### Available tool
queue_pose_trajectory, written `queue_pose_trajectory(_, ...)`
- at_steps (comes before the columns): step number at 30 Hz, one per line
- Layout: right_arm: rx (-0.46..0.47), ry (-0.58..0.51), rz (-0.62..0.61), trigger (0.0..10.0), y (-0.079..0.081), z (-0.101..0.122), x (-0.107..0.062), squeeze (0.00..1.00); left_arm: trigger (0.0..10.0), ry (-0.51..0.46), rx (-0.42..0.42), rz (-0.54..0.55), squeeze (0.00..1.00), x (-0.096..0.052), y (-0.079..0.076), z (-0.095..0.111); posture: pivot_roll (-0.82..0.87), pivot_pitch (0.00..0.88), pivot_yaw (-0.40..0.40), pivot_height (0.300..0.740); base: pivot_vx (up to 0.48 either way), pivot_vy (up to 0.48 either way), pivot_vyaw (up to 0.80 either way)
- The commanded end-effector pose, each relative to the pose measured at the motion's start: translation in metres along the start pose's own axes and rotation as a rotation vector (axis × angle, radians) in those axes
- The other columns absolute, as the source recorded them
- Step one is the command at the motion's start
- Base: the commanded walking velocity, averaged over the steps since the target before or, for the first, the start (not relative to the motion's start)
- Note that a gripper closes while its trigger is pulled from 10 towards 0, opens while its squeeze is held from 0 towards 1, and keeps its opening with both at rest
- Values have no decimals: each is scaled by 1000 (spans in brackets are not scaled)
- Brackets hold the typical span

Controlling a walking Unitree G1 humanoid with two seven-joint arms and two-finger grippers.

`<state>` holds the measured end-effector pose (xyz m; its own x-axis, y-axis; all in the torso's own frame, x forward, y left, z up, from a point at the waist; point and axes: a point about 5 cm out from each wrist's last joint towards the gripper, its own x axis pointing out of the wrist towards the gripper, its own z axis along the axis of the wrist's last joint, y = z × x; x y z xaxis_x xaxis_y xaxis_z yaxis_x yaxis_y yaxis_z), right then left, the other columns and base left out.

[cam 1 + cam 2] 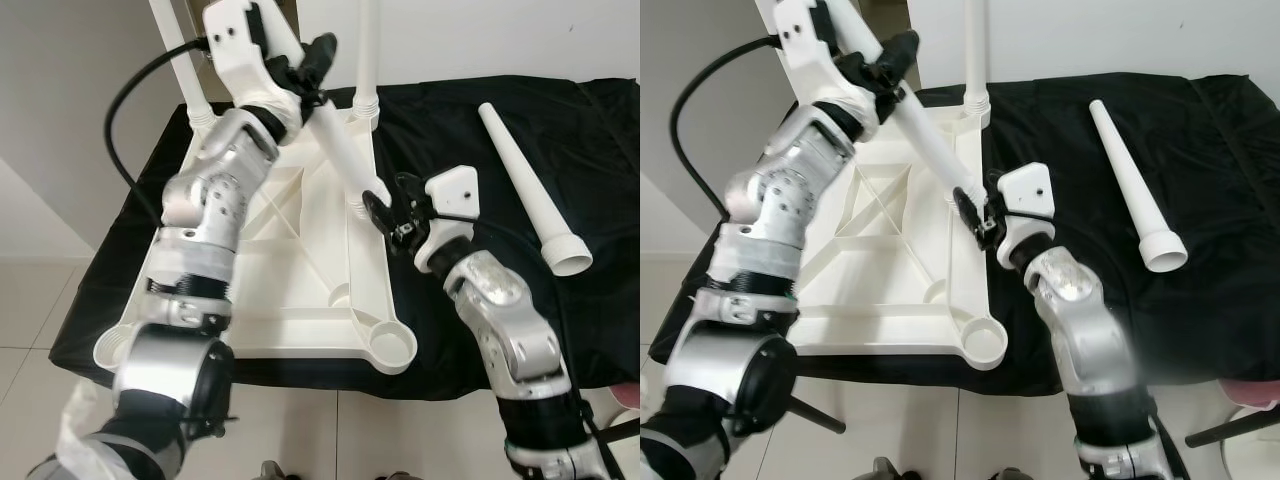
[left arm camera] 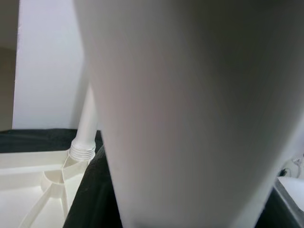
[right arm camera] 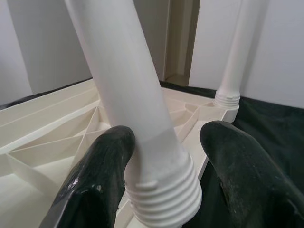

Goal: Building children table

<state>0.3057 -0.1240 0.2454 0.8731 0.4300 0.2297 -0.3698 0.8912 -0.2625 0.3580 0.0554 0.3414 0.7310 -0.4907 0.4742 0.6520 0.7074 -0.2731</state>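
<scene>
I see the upturned tabletop [image 1: 300,270] on black cloth [image 1: 480,150], two legs [image 1: 366,60] already upright at its far corners and a spare leg [image 1: 525,190] lying right. My left gripper [image 1: 305,75] is clamped on a tilted leg [image 1: 335,145], probably firmly. My right gripper [image 3: 164,175] straddles its threaded foot, fingers [image 3: 102,175] apart.

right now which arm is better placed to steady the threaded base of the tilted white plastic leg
Right. The right gripper already straddles the tilted white plastic leg's threaded base, fingers open. The left gripper holds it higher up.
</scene>
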Motion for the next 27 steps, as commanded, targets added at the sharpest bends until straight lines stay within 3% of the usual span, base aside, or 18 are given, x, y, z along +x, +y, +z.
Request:
queue_pose_trajectory(1, -5, 19, 14, 10000, 1, -1, 3, 0, 10000, -30, 32, -20, 0, -1, -4, 5, -69, 140, 102, 740, 0, 0, 0)
queue_pose_trajectory(4, -11, 27, 25, 10000, 1, -1, 5, 0, 10000, -30, 52, -39, 0, -1, -9, 4, -64, 140, 99, 740, 0, 0, 0)
queue_pose_trajectory(7, -53, 70, 82, 10000, 3, -4, 11, 0, 10000, -31, 100, -93, 0, -1, -25, 0, -63, 158, 96, 740, 0, 0, 0)
queue_pose_trajectory(11, -62, 80, 99, 10000, 3, -5, 12, 0, 10000, -33, 110, -106, 0, -1, -29, 0, -57, 161, 92, 740, 0, 0, 0)
queue_pose_trajectory(14, -125, 100, 139, 10000, 5, -6, 20, 0, 10000, -38, 109, -132, 0, -1, -39, -1, -56, 163, 94, 740, 0, 0, 0)
queue_pose_trajectory(27, -241, 91, 169, 10000, 10, -8, 38, 0, 10000, -42, 112, -166, 0, -4, -56, -6, -36, 108, 85, 740, 0, 0, 0)
